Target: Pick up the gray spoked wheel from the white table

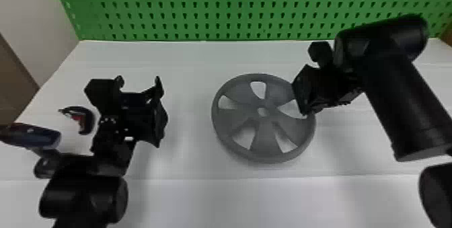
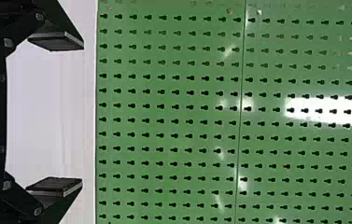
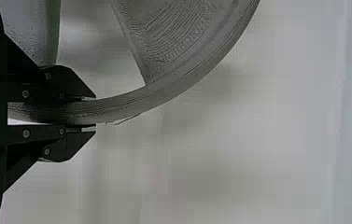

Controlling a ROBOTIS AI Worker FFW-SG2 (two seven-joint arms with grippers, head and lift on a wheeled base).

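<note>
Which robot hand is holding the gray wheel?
The right gripper: its fingers pinch the gray wheel at its rim. The left gripper is wide open and holds nothing.

Gray round plastic-looking wheel (image 1: 264,120), matte; five broad spokes, open gaps between, small hole at hub. Broad face up, over the smooth white table (image 1: 188,72); contact with it unclear. Rim between the right gripper's (image 1: 300,98) two fingers, ridged surface visible close up.
</note>
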